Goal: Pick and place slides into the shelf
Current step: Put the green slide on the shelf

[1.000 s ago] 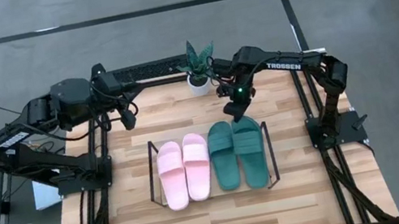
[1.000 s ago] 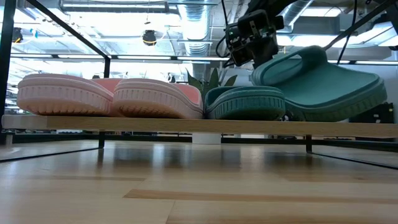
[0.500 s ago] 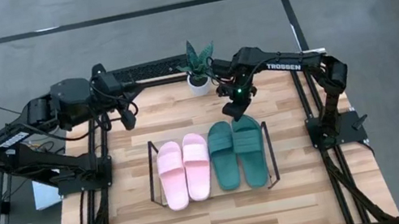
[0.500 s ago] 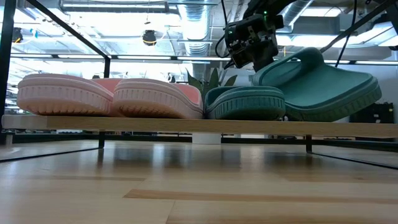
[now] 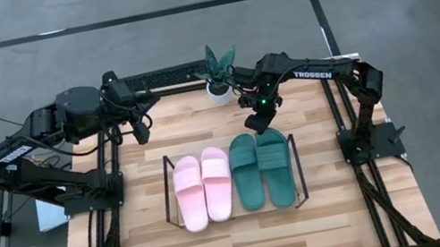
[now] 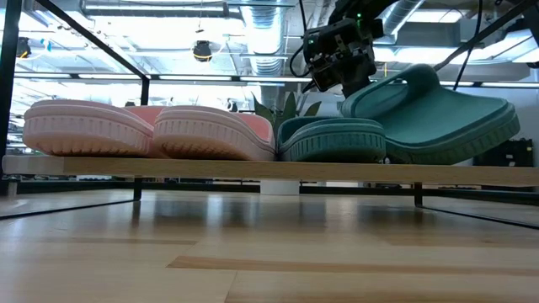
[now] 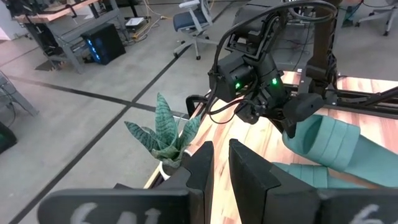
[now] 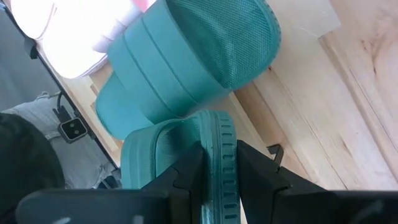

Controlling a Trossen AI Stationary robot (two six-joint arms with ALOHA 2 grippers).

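Two pale pink slides (image 5: 204, 188) and one dark green slide (image 5: 246, 172) lie side by side on the low black wire shelf (image 5: 167, 192), soles down. The second green slide (image 5: 277, 168) is at the shelf's right end, tilted in the low view (image 6: 434, 114). My right gripper (image 5: 258, 123) is at that slide's far end, shut on it. My left gripper (image 5: 141, 133) hangs shut over the table's far left, away from the slides. My right gripper pinches the far end of the right green slide by the ribbed edge of its sole (image 8: 214, 158), one finger (image 8: 186, 177) on each side. It comes slanting down from the far side. The slide is tilted, far end raised, its underside (image 6: 421, 156) on the shelf.
A small potted plant (image 5: 218, 74) stands at the far edge, just left of my right gripper. The black metal frame (image 5: 342, 134) edges the table on both sides. Bare wood lies in front of the shelf (image 5: 241, 242).
My right gripper has shifted slightly, still shut on the green slide's far end. The slide has moved a little with it and stays tilted on the shelf.
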